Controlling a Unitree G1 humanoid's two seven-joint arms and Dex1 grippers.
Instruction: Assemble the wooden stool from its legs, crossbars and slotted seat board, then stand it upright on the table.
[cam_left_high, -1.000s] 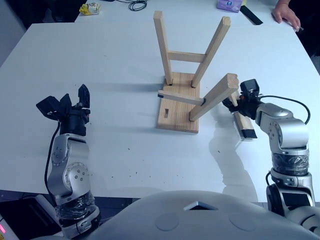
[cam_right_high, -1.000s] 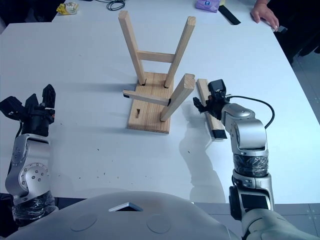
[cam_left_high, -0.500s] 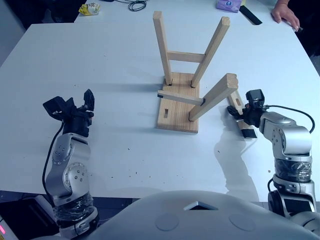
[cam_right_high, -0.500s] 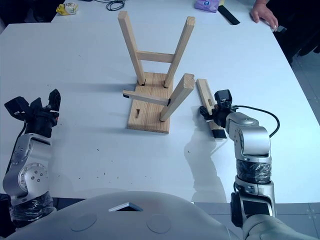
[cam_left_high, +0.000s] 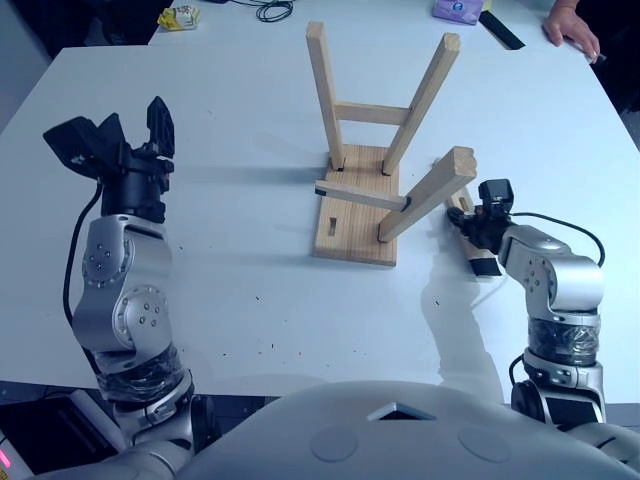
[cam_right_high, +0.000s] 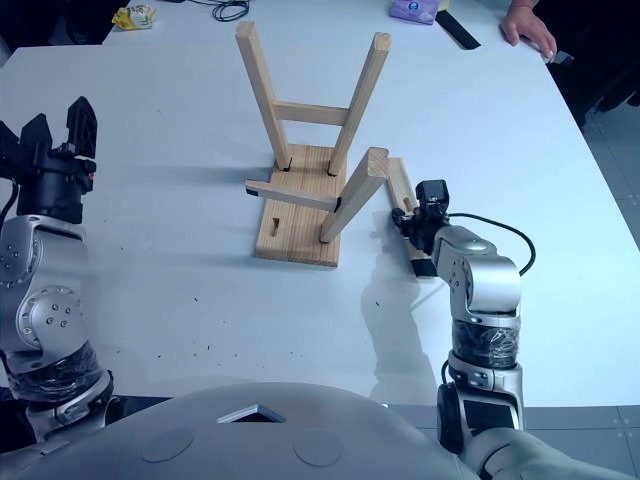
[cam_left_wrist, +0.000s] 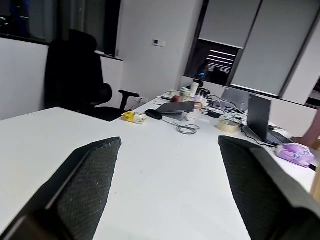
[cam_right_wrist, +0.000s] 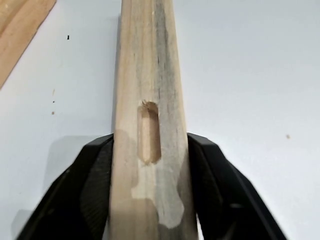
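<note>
The slotted seat board (cam_left_high: 352, 215) lies flat mid-table. Two legs (cam_left_high: 325, 95) joined by a crossbar (cam_left_high: 372, 113) stand upright in it. A third leg (cam_left_high: 432, 190) leans off its right edge, with a second crossbar (cam_left_high: 362, 195) sticking out from it, its other end free. A loose leg (cam_right_wrist: 148, 90) with a mortise slot lies on the table right of the board. My right gripper (cam_left_high: 476, 224) is shut on it, black fingers (cam_right_wrist: 96, 172) pressed to both of its sides. My left gripper (cam_left_high: 112, 138) is held above the table's left side, open and holding nothing, fingers (cam_left_wrist: 90, 180) wide apart.
At the table's far edge lie a yellow item (cam_left_high: 182, 16), cables (cam_left_high: 272, 10), a purple packet (cam_left_high: 458, 10) and a black bar (cam_left_high: 502, 30). A person's hand (cam_left_high: 572, 25) rests at the far right corner. Bare table (cam_left_high: 250, 270) lies between my left arm and the board.
My left gripper has risen higher above the table. My right gripper slid back along the loose leg toward the stool and now clasps it.
</note>
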